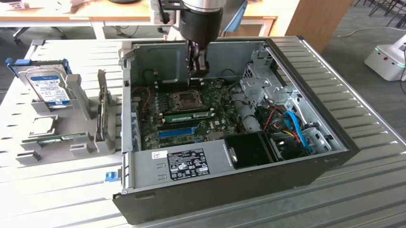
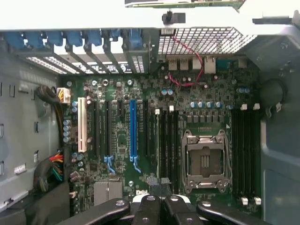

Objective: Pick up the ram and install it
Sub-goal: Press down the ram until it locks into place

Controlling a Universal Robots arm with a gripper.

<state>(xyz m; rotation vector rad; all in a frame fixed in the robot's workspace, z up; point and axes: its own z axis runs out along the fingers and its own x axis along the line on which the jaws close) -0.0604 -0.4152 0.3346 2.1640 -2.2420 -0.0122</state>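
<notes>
Ram (image 1: 188, 115) seems seated in the motherboard (image 1: 190, 118) slot; your closed hand (image 1: 198, 71) hovers above, so press evenly.

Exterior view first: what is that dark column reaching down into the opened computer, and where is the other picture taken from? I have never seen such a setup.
The dark column is a robot arm. At its end is the tool, two fingers that pinch things. It hangs inside the open computer case, above the motherboard, with its fingers closed. I cannot tell whether anything is pinched between them.

The exterior view comes from a camera standing off the arm. The wrist view comes from a camera on the arm itself, looking down at the board.

On the slatted table, at the exterior view's left, a grey holder carries a hard drive and a green circuit stick.
</notes>
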